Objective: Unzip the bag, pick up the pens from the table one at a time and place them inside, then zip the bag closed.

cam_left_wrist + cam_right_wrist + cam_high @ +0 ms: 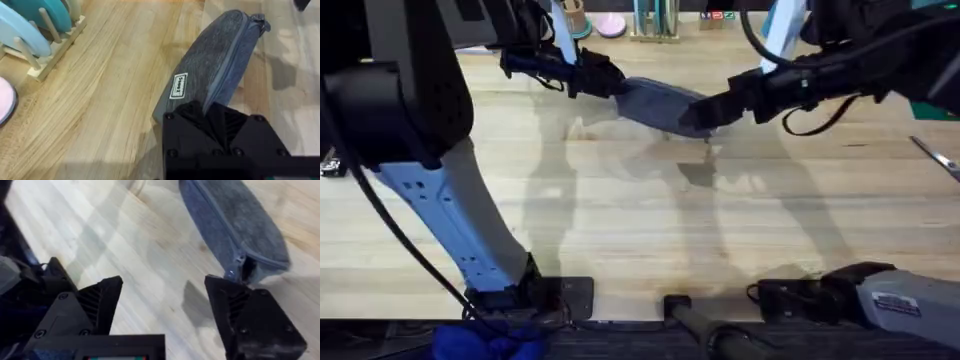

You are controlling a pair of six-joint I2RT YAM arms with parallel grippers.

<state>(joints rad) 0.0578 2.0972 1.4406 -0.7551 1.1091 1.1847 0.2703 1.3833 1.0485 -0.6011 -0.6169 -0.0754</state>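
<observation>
Left end effector [212,117] pinching bag [215,65] end; right end effector [165,305] gaping, empty, nearing zipper pull [239,266]. You're likely closing up.

Open table [650,230] in front of the bag [655,100]; dish rack [47,37] behind it and scissors [935,157] off to the right.

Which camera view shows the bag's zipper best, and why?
The left wrist view: the zipper runs in plain sight along the bag. The right wrist view shows a shorter stretch and the zipper's end near the open right end effector. In the overhead view the bag is too small to trace the zipper.
</observation>
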